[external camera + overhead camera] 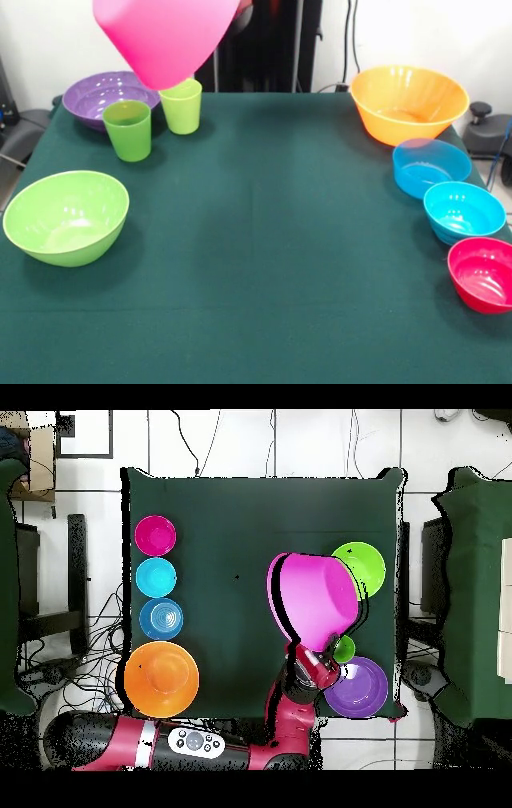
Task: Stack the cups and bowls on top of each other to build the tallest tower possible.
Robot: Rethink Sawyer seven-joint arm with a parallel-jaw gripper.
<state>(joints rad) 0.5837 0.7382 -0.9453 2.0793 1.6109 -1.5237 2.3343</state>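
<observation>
The table's [264, 240] whole middle lies open from near edge to far edge. Along one side edge stand the orange bowl [409, 102], blue bowl [430, 166], turquoise bowl [464, 211] and small red bowl [483, 274] in a close row. Opposite, the lime-green bowl [66, 216], two green cups [128, 130] and purple bowl [104, 96] crowd that edge, with the pink bowl [166, 36] raised over the table, inward of them.

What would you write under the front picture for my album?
A big pink bowl hangs tilted in the air above two green cups, with colorful bowls along the table's sides.
</observation>
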